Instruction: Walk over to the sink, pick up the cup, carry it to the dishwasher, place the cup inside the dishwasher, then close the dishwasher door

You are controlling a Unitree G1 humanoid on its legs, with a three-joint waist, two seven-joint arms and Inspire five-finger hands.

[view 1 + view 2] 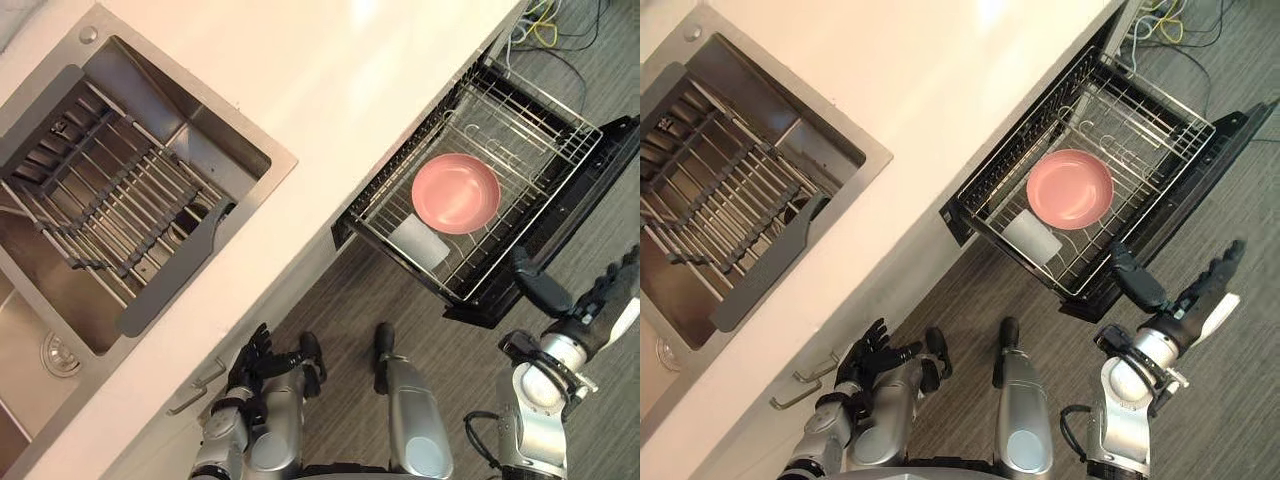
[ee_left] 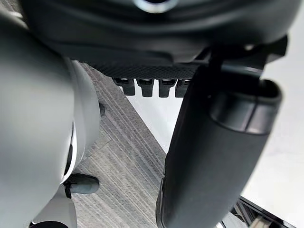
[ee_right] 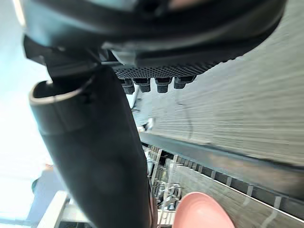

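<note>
Cup (image 1: 420,243) in rack (image 1: 538,112) beside pink bowl (image 1: 456,193), right hand (image 1: 598,302) spread nearby

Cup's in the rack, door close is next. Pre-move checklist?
1. Cup inside the dishwasher rack, beside the pink bowl: ok.
2. Right robot hand open and empty: ok.
3. Left robot hand open and empty, low by the cabinet front: ok.
4. Right robot hand in contact with the dishwasher door: not ok. It hovers by the door's outer edge and looks apart from it.
5. Cup and bowl low enough to pass under the counter: cannot tell from above.
</note>
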